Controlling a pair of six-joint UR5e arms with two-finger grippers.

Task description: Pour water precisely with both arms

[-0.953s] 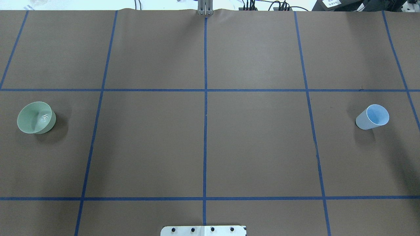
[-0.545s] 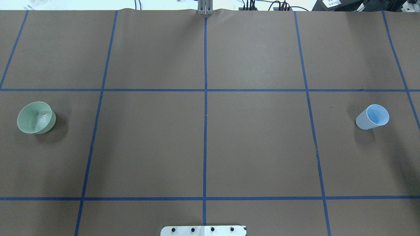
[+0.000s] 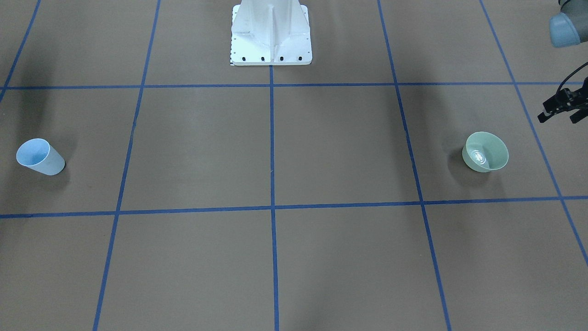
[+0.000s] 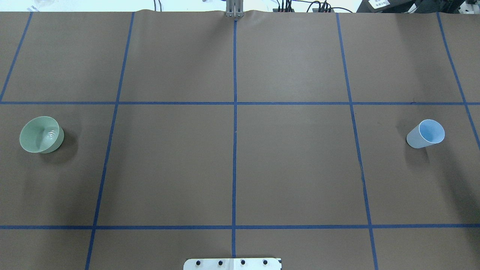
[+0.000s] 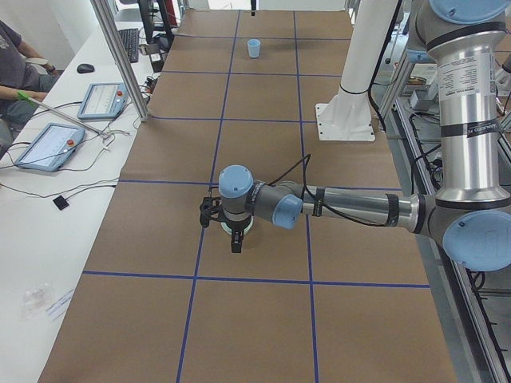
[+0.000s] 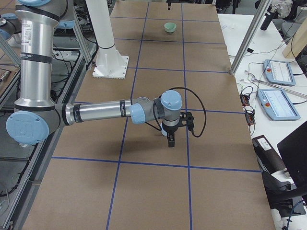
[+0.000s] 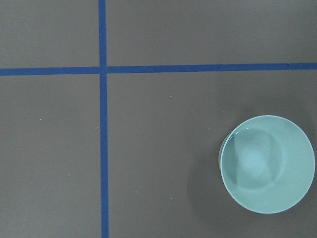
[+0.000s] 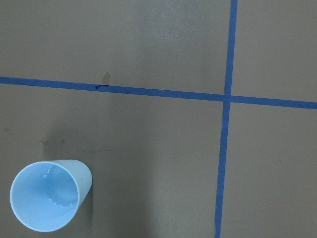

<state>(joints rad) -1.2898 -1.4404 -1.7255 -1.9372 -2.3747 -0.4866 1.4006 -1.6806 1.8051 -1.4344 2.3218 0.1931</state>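
While both arms reach out low over the brown worktop (image 4: 232,165), I see the left arm (image 5: 351,209) holding the left end effector (image 5: 236,244) pointing down, just beside the green bowl (image 4: 41,134) at the robot's left end. The right arm (image 6: 100,111) holds the right end effector (image 6: 171,141) near the blue cup (image 4: 425,134) at the opposite end. The 2 vessels stand upright, well apart. I can tell that the fingers of either end effector are apart.

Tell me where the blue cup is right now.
In the overhead view the blue cup stands far right, in the middle row of taped squares, opposite the green bowl at far left.
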